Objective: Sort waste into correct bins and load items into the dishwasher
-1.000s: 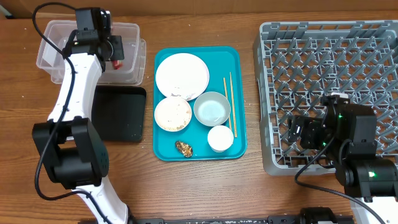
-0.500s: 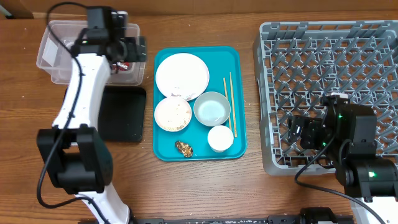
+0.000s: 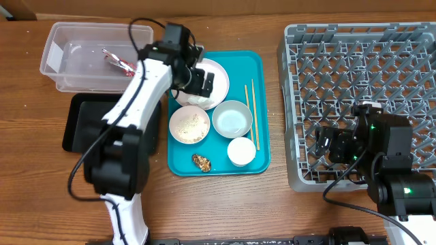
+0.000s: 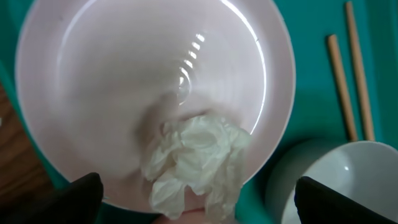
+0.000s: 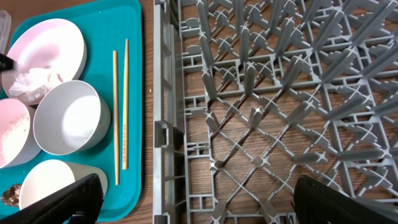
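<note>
The left gripper [image 4: 200,198] hung released over the round white plate [image 3: 216,73], its dark fingers [image 4: 84,191] spread wide either side of the crumpled white tissue [image 4: 196,163], which lay at the plate's 6 o'clock rim. The plate sat at the 11 o'clock corner of the teal tray [image 3: 263,102]. On that tray, seen from overhead, a white bowl [image 3: 189,126] holding whitish rice lay at the plate's 6 o'clock, a pale bluish bowl [image 3: 231,119] at its 5 o'clock, with the white cup [image 3: 241,151] and the brown food scrap [image 3: 201,161] nearer the front edge. The chopsticks [image 3: 253,112] lay side by side along the tray's 3 o'clock side.

At the tray's 9 o'clock stood the clear tub [image 3: 65,61] with the red wrapper [image 3: 119,62] inside, and the black tray [image 3: 83,122] was just in front of it.

The right gripper [image 5: 199,200] was also spread open, above the 7 o'clock corner of the grey dish rack [image 3: 368,61].

Everything rested on a brown wood-grain tabletop [image 3: 41,184].
</note>
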Available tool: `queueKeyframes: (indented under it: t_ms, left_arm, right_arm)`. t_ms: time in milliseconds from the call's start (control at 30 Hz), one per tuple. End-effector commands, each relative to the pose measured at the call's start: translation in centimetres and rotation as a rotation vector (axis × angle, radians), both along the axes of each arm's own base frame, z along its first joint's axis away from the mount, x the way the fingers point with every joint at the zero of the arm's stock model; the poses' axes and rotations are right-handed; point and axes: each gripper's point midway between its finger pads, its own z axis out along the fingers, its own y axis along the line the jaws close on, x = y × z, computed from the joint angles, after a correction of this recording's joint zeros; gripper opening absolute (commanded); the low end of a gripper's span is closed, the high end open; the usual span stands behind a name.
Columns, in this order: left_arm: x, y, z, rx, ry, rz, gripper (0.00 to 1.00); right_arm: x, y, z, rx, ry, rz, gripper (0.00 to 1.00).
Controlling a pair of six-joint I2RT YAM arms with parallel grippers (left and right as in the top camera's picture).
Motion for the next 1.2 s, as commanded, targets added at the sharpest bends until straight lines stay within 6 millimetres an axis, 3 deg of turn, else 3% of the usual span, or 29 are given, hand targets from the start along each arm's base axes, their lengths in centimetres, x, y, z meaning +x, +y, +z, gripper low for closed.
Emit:
queueKeyframes:
  t_ms: [0,67,233,400,433,467,567,700,900,1000,1167]
  left_arm:
    - [-0.2,-0.2,-2.9,0.048,0.055,-0.009,0.99]
    - [-0.6,-0.3,-3.9,0.056,0.083,-0.014,0.95]
    - [-0.6,-0.3,-5.1,0.065,0.101,-0.015,0.52]
    - [0.9,0.2,-3.7,0.071,0.028,0.002,0.28]
    - [1.4,0.4,-3.1,0.079,0.007,0.009,0.08]
    - [1.9,0.6,-2.3,0.084,-0.015,0.017,0.04]
    - [3.4,1.1,0.7,0.071,-0.088,0.037,0.04]
    - [5.2,2.8,6.3,0.067,-0.209,0.084,0.04]
    - [6.1,7.9,13.2,0.132,-0.365,0.205,0.04]
    - [6.2,11.3,14.5,0.187,-0.396,0.281,0.04]
    - [6.8,16.1,13.9,0.225,-0.391,0.377,0.04]
  right_arm:
    - [0.3,0.0,1.5,0.005,-0.041,0.001,1.0]
    - [0.3,0.0,1.5,0.005,-0.04,0.0,1.0]
    - [0.3,0.0,1.5,0.005,-0.04,0.0,1.0]
    - [0.3,0.0,1.5,0.005,-0.04,0.001,1.0]
    - [0.3,0.0,1.5,0.005,-0.04,0.0,1.0]
    - [0.3,0.0,1.5,0.004,-0.039,0.0,1.0]
    - [0.3,0.0,1.5,0.005,-0.039,0.0,1.0]
    - [0.3,0.0,1.5,0.004,-0.039,0.0,1.0]
    - [0.3,0.0,1.5,0.004,-0.039,0.0,1.0]
    - [0.3,0.0,1.5,0.004,-0.039,0.0,1.0]
    - [0.3,0.0,1.5,0.004,-0.04,0.0,1.0]
